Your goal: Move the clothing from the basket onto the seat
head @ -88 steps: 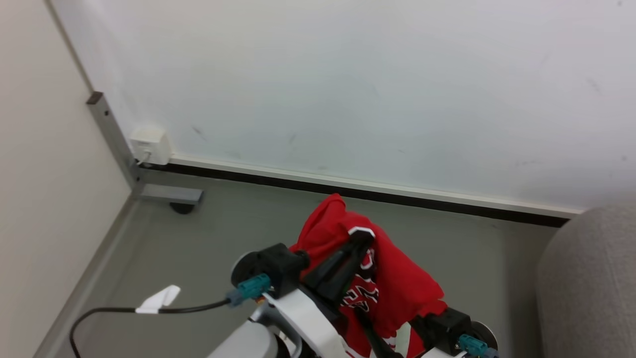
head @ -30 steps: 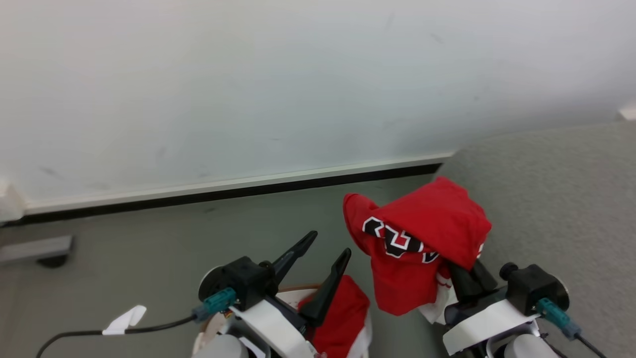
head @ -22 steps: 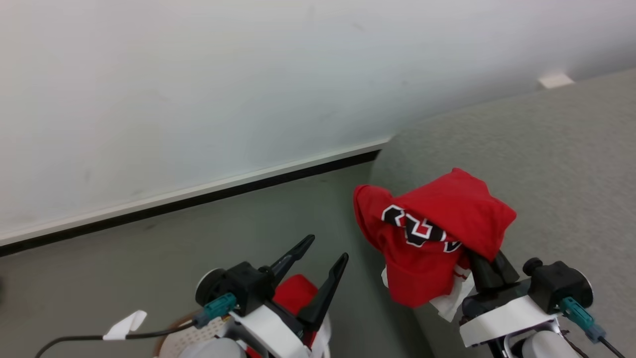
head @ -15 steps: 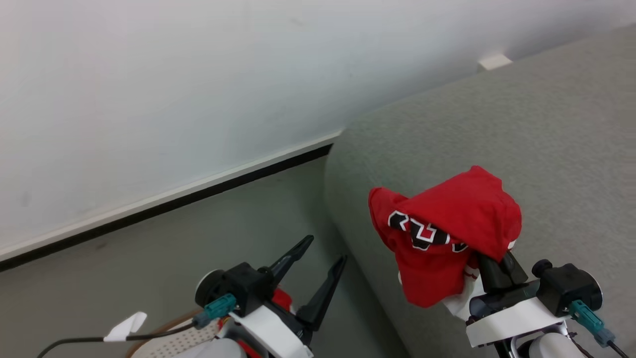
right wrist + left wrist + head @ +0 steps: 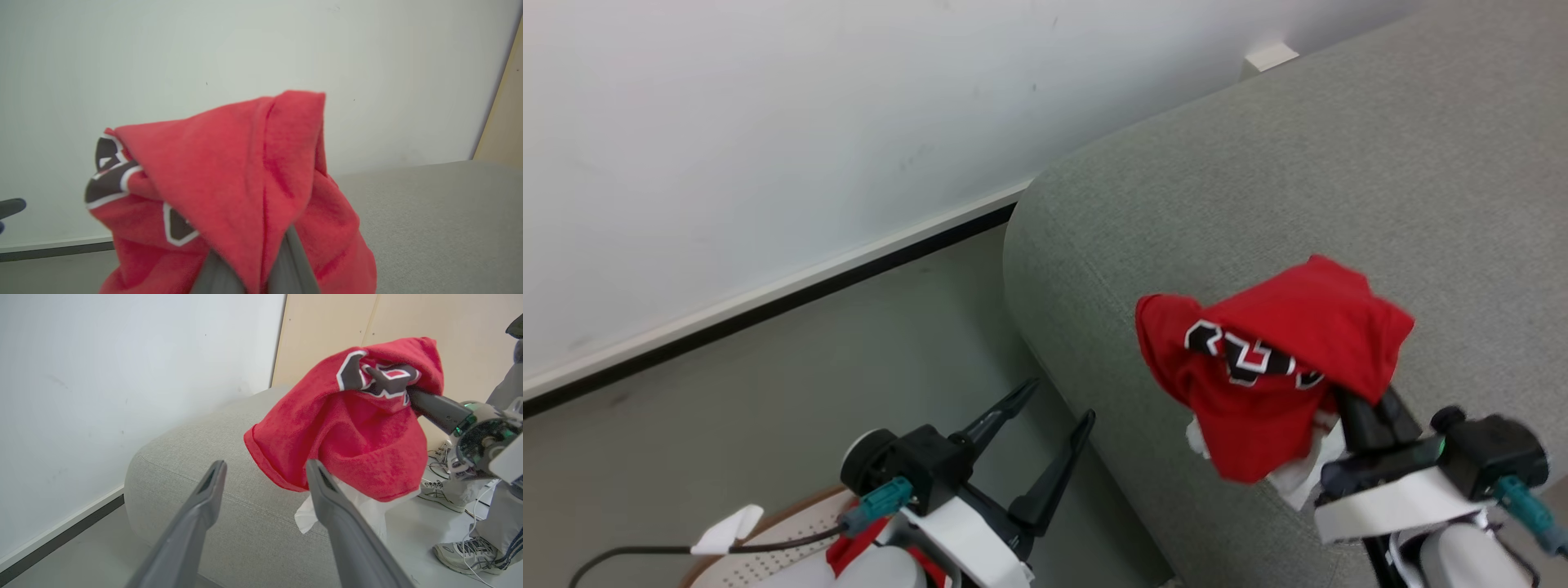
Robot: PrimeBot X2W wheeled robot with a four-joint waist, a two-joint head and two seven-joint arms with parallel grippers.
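One red garment (image 5: 1282, 359) with black-and-white lettering hangs bunched over my right gripper (image 5: 1356, 402), which is shut on it above the left edge of the grey seat (image 5: 1258, 180). Its tips are hidden under the cloth. In the right wrist view the garment (image 5: 245, 183) drapes over both fingers (image 5: 294, 261). My left gripper (image 5: 1060, 402) stands open and holds nothing, above the floor beside the seat. A second red garment (image 5: 849, 549) lies in the cream basket (image 5: 784, 523) at the bottom left, mostly hidden by my left arm. The left wrist view shows the held garment (image 5: 347, 428) above the seat (image 5: 196, 457).
A white wall with a dark baseboard (image 5: 768, 298) runs behind the grey floor (image 5: 768, 384). A black cable with a white tag (image 5: 719, 531) trails by the basket. A person's legs and shoes (image 5: 461, 551) stand beyond the seat, near cables on the floor.
The camera has swung right, bringing far more of the seat into view. My right gripper with the red garment now hangs over the seat's edge. The left gripper has opened.
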